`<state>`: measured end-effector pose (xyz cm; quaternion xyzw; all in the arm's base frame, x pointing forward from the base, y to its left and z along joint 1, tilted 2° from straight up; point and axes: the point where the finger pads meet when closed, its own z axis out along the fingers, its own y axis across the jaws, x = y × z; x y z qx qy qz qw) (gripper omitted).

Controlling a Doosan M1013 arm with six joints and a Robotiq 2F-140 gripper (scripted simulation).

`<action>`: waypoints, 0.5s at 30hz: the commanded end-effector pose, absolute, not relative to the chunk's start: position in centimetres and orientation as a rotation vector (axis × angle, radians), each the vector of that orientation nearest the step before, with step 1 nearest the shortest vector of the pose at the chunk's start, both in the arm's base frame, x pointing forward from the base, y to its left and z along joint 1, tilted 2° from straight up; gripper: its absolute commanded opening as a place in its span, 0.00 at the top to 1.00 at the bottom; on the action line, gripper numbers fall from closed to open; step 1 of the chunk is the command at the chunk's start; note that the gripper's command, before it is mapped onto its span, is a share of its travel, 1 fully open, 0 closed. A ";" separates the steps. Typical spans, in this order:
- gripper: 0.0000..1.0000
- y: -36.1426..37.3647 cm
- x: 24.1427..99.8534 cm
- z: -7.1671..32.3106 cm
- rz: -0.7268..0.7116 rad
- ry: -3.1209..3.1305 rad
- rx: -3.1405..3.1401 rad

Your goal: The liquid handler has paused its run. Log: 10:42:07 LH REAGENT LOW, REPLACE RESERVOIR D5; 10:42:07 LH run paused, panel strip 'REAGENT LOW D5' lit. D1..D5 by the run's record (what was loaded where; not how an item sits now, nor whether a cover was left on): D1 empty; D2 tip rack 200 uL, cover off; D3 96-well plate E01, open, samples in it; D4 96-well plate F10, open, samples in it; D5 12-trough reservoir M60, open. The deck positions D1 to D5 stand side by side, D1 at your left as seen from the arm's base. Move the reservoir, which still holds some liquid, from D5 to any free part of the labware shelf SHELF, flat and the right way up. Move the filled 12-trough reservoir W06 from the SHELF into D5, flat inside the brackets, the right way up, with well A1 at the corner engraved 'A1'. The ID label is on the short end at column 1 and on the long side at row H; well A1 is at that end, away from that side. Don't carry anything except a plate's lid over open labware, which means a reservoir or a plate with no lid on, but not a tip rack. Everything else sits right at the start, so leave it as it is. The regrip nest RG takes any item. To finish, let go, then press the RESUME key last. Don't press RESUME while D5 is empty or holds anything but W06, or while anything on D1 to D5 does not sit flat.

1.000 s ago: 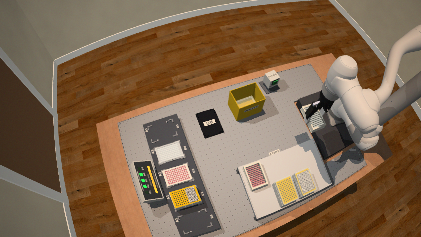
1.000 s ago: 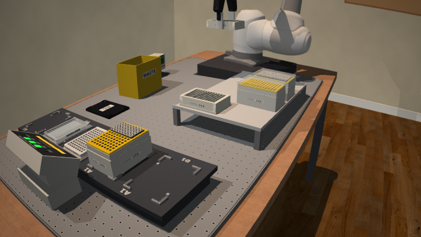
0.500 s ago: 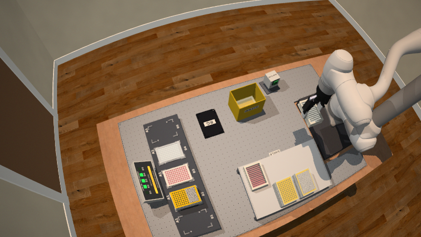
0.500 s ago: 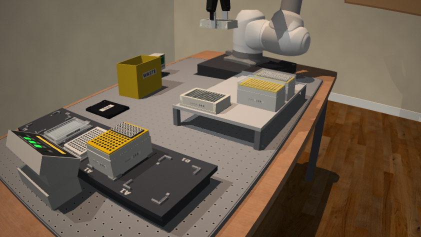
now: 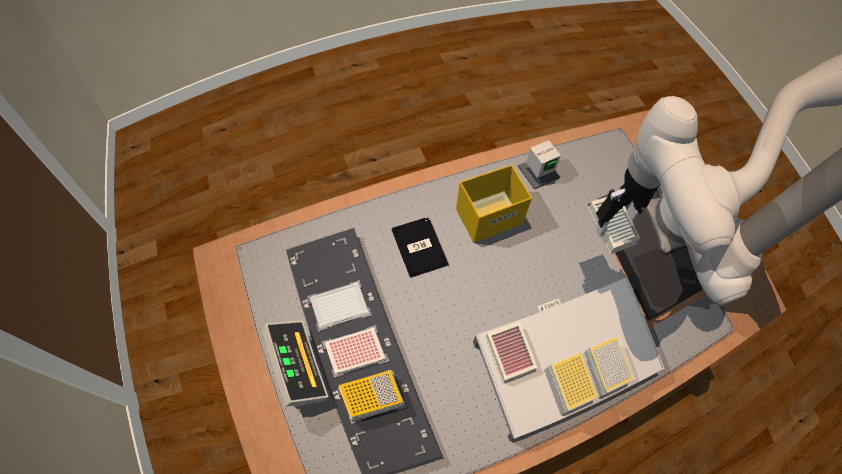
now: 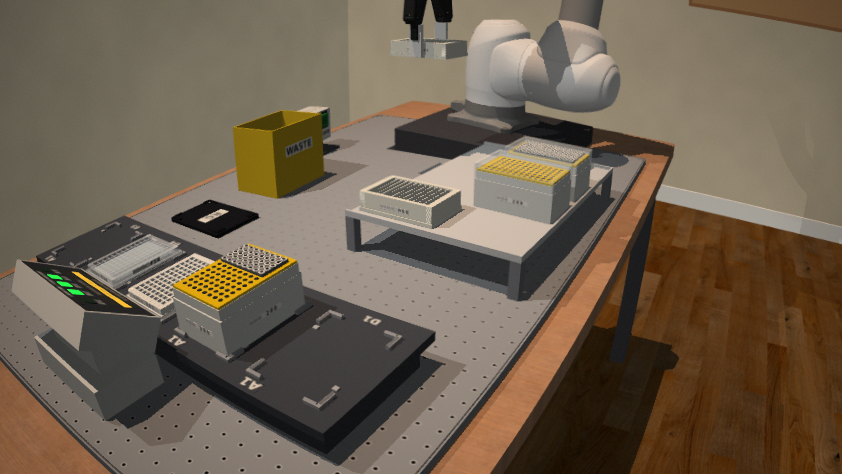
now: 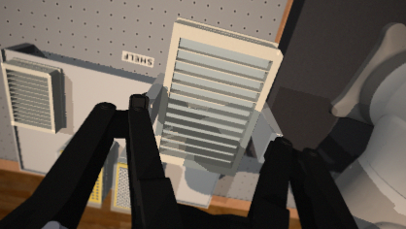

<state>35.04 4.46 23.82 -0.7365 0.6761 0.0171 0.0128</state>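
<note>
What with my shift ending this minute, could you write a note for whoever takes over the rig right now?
Gripper: shut on a trough reservoir, held high and level beside the arm's base, not over any open labware.
D5: empty brackets, so the held one is most likely the old M60.
SHELF: another reservoir, presumably W06, and two tip racks; there is free space at the end nearer the arm.
D2 to D4 look untouched.
Done: D5 lifted out.
Left: set the held reservoir flat on SHELF, move W06 into D5 with A1 matched, let go, then press RESUME.
</note>
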 end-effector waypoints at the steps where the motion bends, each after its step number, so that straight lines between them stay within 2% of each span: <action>1: 1.00 4.5 35.6 23.8 0.053 2.107 -2.295; 15: 1.00 4.9 38.4 23.8 0.053 2.107 -2.295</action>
